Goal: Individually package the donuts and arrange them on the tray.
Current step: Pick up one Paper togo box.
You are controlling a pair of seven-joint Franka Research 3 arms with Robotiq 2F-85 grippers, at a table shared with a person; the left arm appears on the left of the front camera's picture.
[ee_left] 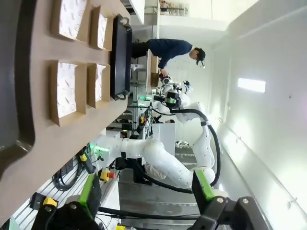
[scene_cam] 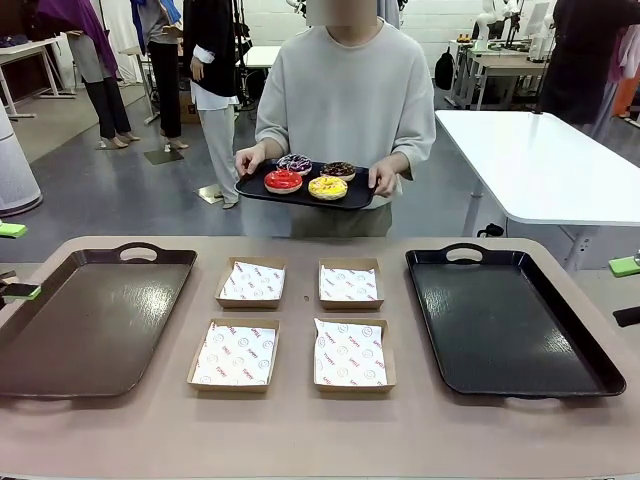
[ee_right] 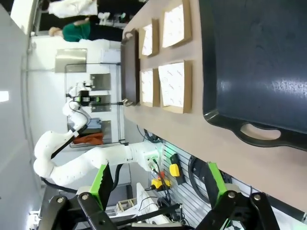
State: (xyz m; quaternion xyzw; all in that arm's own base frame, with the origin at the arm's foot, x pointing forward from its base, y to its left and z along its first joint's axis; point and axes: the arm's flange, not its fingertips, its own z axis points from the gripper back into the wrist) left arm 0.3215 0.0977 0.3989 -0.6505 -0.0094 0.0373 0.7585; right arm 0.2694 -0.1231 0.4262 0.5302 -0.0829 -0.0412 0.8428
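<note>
Grey floor (scene_cam: 120,200), smooth, slight sheen. White wall (scene_cam: 265,20) at the far end. Tan work table (scene_cam: 300,440) in the foreground, rounded corners. White table (scene_cam: 540,165) behind it to the right. More desks (scene_cam: 505,65) far right, another white one (scene_cam: 30,50) far left. Light even and bright; a rectangular light panel (ee_left: 252,85) glows on the white ceiling

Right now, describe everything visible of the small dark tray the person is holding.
The small tray is black, shallow and oblong, with rounded corners and a low raised rim; it looks like plastic. A person beyond the table holds it about level at waist height, one hand at one end, the other hand at the opposite end. On it sit a red donut, a yellow donut, a purple-sprinkled donut and a chocolate donut.
</note>
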